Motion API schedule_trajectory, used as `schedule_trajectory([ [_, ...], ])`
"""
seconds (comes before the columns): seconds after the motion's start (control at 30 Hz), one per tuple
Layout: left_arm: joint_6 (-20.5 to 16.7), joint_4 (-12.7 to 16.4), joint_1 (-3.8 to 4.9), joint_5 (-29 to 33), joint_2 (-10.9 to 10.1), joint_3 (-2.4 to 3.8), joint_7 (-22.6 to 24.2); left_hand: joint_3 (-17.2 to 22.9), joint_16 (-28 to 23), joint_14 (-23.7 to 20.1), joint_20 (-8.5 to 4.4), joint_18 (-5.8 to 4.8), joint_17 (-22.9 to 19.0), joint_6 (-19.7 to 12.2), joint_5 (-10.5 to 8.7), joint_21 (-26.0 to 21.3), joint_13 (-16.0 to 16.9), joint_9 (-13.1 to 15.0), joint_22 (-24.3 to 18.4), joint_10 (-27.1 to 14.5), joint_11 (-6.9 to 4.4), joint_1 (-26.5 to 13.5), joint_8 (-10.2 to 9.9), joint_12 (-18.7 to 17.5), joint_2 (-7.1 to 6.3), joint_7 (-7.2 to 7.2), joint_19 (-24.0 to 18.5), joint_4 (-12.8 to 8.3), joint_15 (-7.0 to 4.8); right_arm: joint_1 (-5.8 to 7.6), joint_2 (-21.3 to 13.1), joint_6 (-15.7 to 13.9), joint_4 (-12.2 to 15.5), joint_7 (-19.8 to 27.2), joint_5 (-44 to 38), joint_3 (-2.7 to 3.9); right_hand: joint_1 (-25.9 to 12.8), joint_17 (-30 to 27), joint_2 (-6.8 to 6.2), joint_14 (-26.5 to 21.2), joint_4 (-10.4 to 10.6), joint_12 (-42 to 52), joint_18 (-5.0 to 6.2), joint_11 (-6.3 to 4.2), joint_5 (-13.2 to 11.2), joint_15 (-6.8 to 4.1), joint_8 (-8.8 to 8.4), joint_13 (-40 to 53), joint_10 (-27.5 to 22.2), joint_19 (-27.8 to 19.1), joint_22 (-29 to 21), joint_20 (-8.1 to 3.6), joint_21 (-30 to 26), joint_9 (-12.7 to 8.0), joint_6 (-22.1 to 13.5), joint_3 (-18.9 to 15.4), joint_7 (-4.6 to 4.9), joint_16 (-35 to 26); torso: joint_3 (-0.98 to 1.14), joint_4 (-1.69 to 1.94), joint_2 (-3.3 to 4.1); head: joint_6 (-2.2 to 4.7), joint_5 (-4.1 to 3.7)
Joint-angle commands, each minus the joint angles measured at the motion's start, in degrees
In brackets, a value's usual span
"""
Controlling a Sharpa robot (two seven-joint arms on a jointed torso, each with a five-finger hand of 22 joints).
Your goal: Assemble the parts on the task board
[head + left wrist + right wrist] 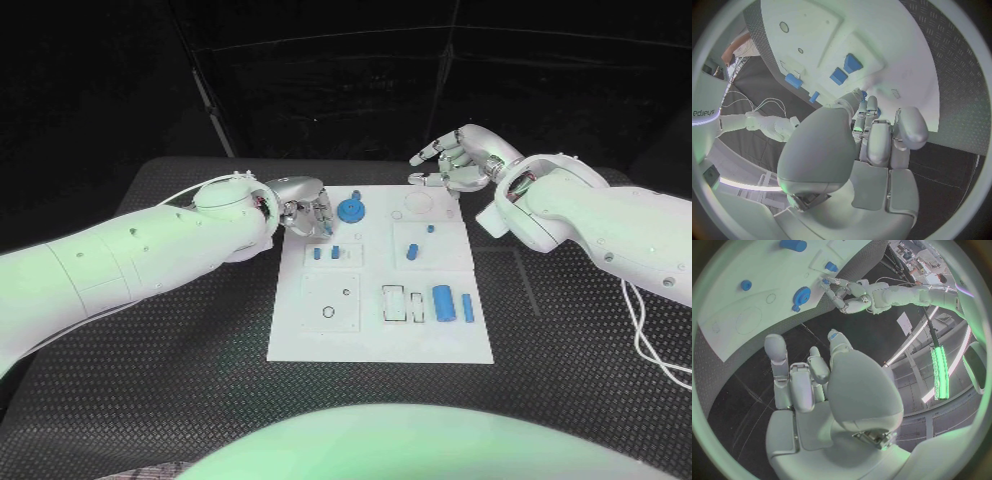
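Note:
The white task board (382, 330) lies mid-table. My left hand (300, 213) hovers over its far left corner and pinches a small blue part (327, 230) in its fingertips; the left wrist view shows that part (862, 94) at the fingertips of the hand (873, 135), just above the board (817, 30). A round blue knob part (353, 210) stands beside it. My right hand (454, 160) hangs past the far right corner, fingers apart and empty. The right wrist view has this hand (804, 385), the board (729, 295) and my left hand (848, 292).
Two small blue blocks (330, 252) sit in the board's left half, and two short pegs (413, 249) in the middle right. Two blue cylinders (444, 302) lie near the right edge beside rectangular slots (394, 303). Black ribbed table (173, 380) surrounds the board.

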Motion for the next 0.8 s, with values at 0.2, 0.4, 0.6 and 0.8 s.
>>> schedule_trajectory([
  [0.2,1.12,-0.17,0.04,0.42,0.49,0.07,-0.16,0.27,0.11,1.50,0.00,-0.65,-0.11,0.53,-0.27,0.04,0.01,-0.02,0.00,0.34,-0.05,-0.72,-0.24,-0.31,-0.05,-0.03,-0.05,0.06,-0.37,0.10,0.02,0.22,0.11,0.38,-0.10,0.04,-0.15,0.67,0.51,2.55,-0.07,0.15,1.15,0.07,-0.10,-0.29,0.32,-0.02,-0.14,0.27,-0.04,0.01,-0.36,0.05,0.33,-0.25,-0.19,-0.20,-0.06,0.06,0.04,0.00,-0.10],
  [0.4,1.28,-0.29,0.04,0.42,0.87,0.06,-0.16,0.27,0.11,1.50,0.00,-0.65,-0.11,0.53,-0.27,0.04,0.01,-0.02,0.00,0.34,-0.05,-0.72,-0.24,-0.31,-0.05,-0.03,-0.05,0.06,-0.37,0.10,0.14,0.22,0.07,0.41,-0.10,0.04,-0.15,0.67,0.51,2.55,-0.07,0.15,1.15,0.07,-0.10,-0.29,0.32,-0.02,-0.14,0.27,-0.04,0.01,-0.36,0.05,0.33,-0.25,-0.19,-0.20,-0.02,-0.02,0.04,0.00,-0.03],
  [0.6,1.65,-0.66,0.04,0.42,1.16,0.06,-0.31,0.30,0.07,1.48,0.00,-0.68,-0.21,0.57,-0.30,0.15,0.02,-0.02,0.10,0.39,-0.07,-0.77,-0.26,-0.35,-0.10,-0.06,-0.01,0.07,-0.38,0.10,0.12,0.22,0.09,0.39,-0.10,0.04,-0.15,0.67,0.51,2.55,-0.07,0.15,1.15,0.07,-0.10,-0.29,0.32,-0.02,-0.14,0.27,-0.04,0.01,-0.36,0.05,0.33,-0.25,-0.19,-0.20,-0.03,-0.02,0.01,0.00,-0.06],
  [0.8,2.42,-1.01,0.04,0.42,1.45,0.06,-0.64,0.35,0.07,1.46,0.00,-0.67,-0.25,0.64,-0.32,0.13,0.03,-0.02,0.11,0.47,-0.12,-0.74,-0.28,-0.41,-0.22,-0.11,-0.03,-0.01,-0.40,0.10,0.13,0.24,0.10,0.39,-0.10,0.04,-0.15,0.67,0.51,2.55,-0.07,0.15,1.15,0.07,-0.10,-0.29,0.32,-0.02,-0.14,0.27,-0.04,0.01,-0.36,0.05,0.33,-0.25,-0.19,-0.20,-0.03,-0.01,-0.01,0.00,-0.08],
])
